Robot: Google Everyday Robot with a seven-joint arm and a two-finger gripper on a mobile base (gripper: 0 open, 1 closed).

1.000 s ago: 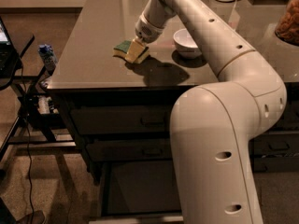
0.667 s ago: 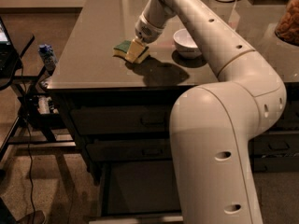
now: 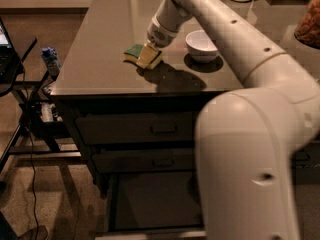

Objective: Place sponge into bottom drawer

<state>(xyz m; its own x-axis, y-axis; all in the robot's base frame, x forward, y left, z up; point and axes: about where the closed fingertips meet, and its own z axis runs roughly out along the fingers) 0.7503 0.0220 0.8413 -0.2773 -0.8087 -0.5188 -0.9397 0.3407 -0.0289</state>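
The pincer (image 3: pixel 149 57) is set on the sponge (image 3: pixel 133 51) upon the counter (image 3: pixel 100 49). It is clamped. The bottom drawer (image 3: pixel 155 199) is left open to receive it.

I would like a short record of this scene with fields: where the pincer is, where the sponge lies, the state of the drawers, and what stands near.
pincer: lowered at the right end of the sponge, above the countertop
sponge: lying on the countertop, left of the white bowl, apart from it
white bowl: upright on the countertop, right of the pincer
bottom drawer: pulled open, dark interior showing
upper drawers: both shut
task state: sponge not yet in the bottom drawer
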